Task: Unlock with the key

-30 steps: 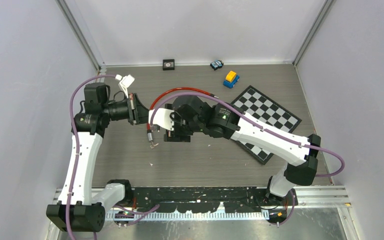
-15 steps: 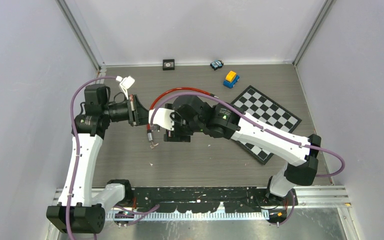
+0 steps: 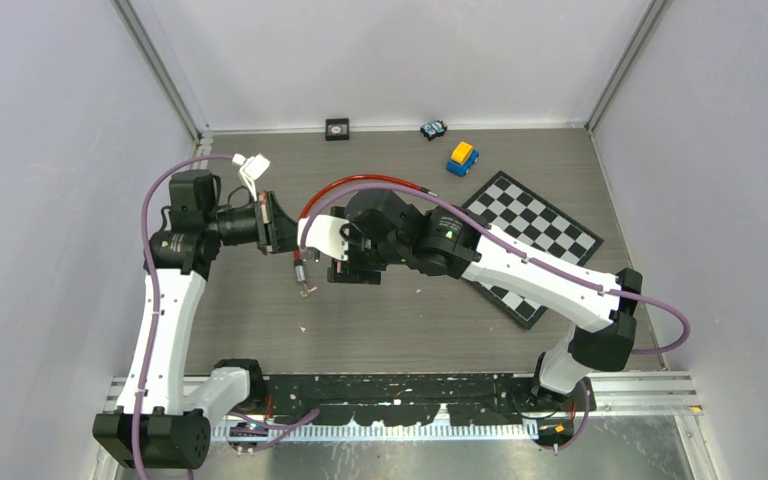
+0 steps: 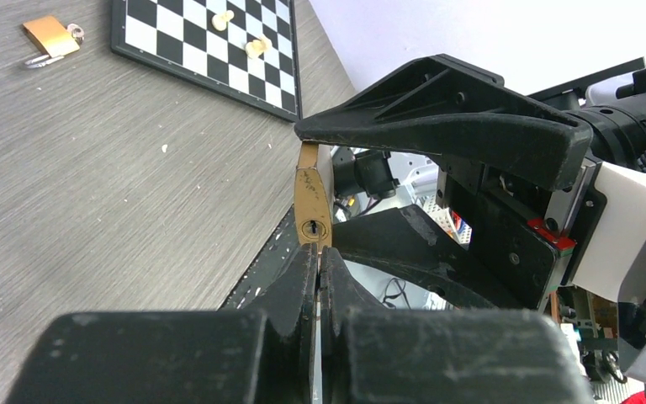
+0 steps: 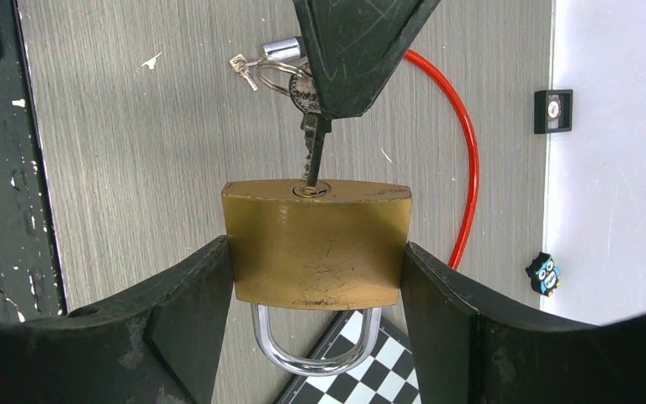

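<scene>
A brass padlock point(image 5: 315, 244) with a closed silver shackle point(image 5: 315, 353) is held above the table, my right gripper point(image 5: 315, 257) shut on its two sides. My left gripper point(image 4: 319, 252) is shut on the key point(image 5: 311, 151). The key's blade points at the keyhole point(image 4: 312, 228), with its tip just inside the opening. A key ring with spare keys point(image 5: 261, 71) hangs beside the key's head. In the top view the two grippers meet at the table's middle left, the left gripper point(image 3: 285, 232) facing the right gripper point(image 3: 325, 240).
A chessboard point(image 3: 532, 240) lies to the right with two pawns point(image 4: 256, 46) on it. A second small padlock point(image 4: 48, 38) rests on the table. A red cable point(image 3: 360, 185) loops behind the grippers. A toy car point(image 3: 462, 157), an owl figure point(image 3: 433, 129) and a black square point(image 3: 337, 128) sit by the back wall.
</scene>
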`<state>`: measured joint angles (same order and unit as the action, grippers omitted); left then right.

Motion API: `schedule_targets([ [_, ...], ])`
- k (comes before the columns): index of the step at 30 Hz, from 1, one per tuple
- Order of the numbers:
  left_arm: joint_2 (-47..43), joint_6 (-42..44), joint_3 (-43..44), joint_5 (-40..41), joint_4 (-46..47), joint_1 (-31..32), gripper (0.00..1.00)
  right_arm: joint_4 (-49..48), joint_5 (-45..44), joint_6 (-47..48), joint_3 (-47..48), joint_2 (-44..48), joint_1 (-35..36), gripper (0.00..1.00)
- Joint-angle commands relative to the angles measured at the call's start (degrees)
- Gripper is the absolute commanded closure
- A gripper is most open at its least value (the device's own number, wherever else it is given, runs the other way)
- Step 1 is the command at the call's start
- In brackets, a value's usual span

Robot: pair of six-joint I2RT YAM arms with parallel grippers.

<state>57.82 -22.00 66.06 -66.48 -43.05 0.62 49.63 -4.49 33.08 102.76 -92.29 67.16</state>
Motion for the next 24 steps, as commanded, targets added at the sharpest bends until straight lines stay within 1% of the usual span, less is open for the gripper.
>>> schedule_targets([
  [1,-1.00,0.49,-0.53,-1.80,2.37,-0.36,1.00,-6.46,-1.18,-0.46,4.02,3.76,0.34,0.99],
  [24,-1.34,-3.22,-1.90,-2.79,7.05,-0.36,1.00,-5.24,0.87,-1.16,4.40,3.49,0.34,0.99],
])
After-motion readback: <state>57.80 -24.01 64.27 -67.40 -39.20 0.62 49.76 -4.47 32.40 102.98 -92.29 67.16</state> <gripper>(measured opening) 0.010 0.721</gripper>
